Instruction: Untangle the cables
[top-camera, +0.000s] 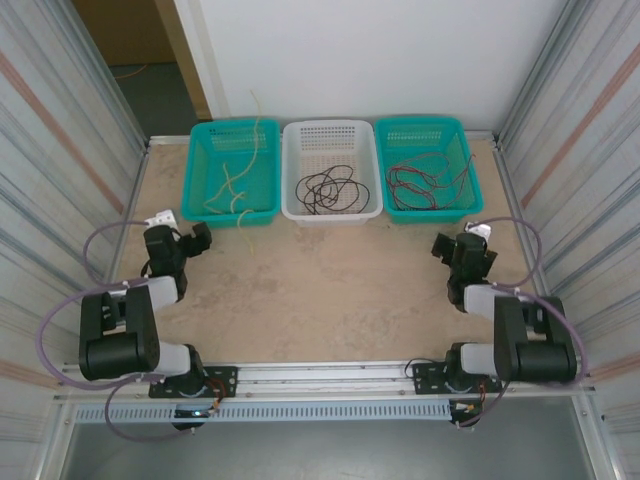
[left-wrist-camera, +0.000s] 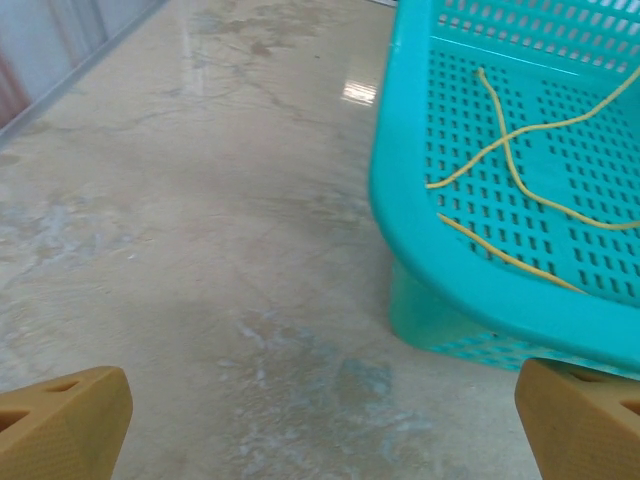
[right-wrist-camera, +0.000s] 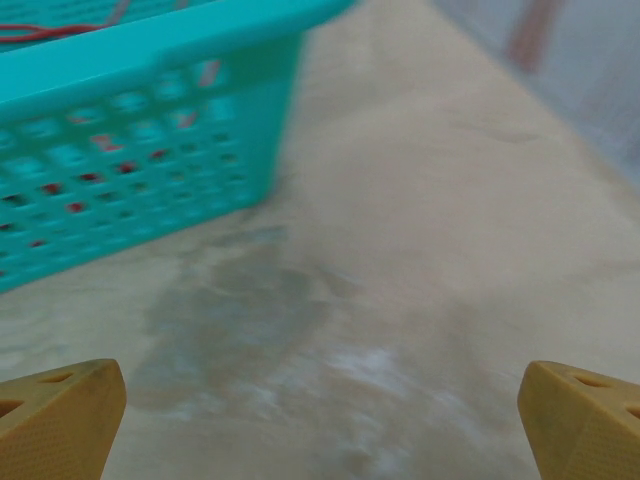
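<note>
The cables lie sorted by colour in three baskets along the far edge of the table (top-camera: 320, 290). The pale yellow cable (top-camera: 235, 190) is a thin, loose strand winding over the floor of the left teal basket (top-camera: 192, 170); one end rises above the back rim and another part hangs over the front rim toward the table. In the left wrist view the same strand (left-wrist-camera: 510, 160) crosses itself on the perforated floor of that basket (left-wrist-camera: 400, 200). The black cable (top-camera: 335, 190) sits coiled in loose overlapping loops in the white basket (top-camera: 290, 170) in the middle. The red cable (top-camera: 425, 185) lies in flat, tangled loops in the right teal basket (top-camera: 478, 180); in the right wrist view, red strands (right-wrist-camera: 60, 32) show above the rim and through the slotted wall of this basket (right-wrist-camera: 150, 60), blurred.

The three baskets stand side by side, just touching or nearly so.

The left gripper (top-camera: 195, 240) hovers low over the table near the front left corner of the left teal basket, its tan fingers (left-wrist-camera: 65, 420) spread wide with nothing between them. The right gripper (top-camera: 447, 247) hangs near the front right corner of the right teal basket, its fingers (right-wrist-camera: 575, 420) likewise wide apart and holding nothing
</note>
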